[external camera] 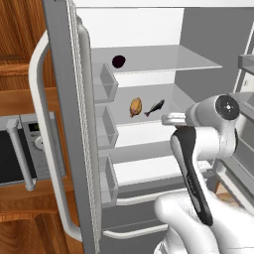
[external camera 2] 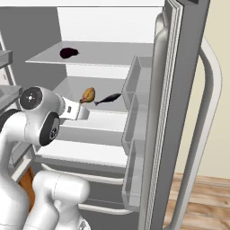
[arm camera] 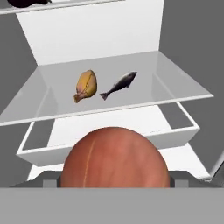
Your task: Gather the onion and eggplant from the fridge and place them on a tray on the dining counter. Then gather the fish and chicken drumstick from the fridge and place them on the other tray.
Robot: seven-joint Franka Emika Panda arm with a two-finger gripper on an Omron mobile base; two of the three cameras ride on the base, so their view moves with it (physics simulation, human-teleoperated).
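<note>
**Hand view: the onion was in the hand, and it could be lost on the way out of the fridge**

Nearest to the camera, the onion [arm camera: 114, 157] sat between the two fingertips of the hand [arm camera: 113, 180]. The jaws stood wide apart around it, and I judged that they were clamped on it. The grip looked to be on the widest part of a round, smooth body. I could not see how much of each fingertip touched the skin. If the contact was small, the onion could roll or slip out when the arm turned quickly.

Just beyond the onion was the white drawer [arm camera: 183, 131] and above it the glass middle shelf [arm camera: 175, 87]. A dropped onion would probably fall into the drawer or onto the floor, where picking it up would be harder. A lifted hand could also knock the front edge of this shelf.

On the middle shelf the chicken drumstick [arm camera: 85, 85] and the fish [arm camera: 119, 85] lay close beside each other, apart from the hand. A push forward instead of a pull back could move them deeper.

Farthest, the eggplant [external camera: 118, 61] rested on the top shelf, untouched.

At the left side, the open door [external camera: 64, 124] with its bins [external camera: 106, 82] stood near the arm. A wide swing toward the surface with the trays could hit the door and shake the onion loose.
</note>
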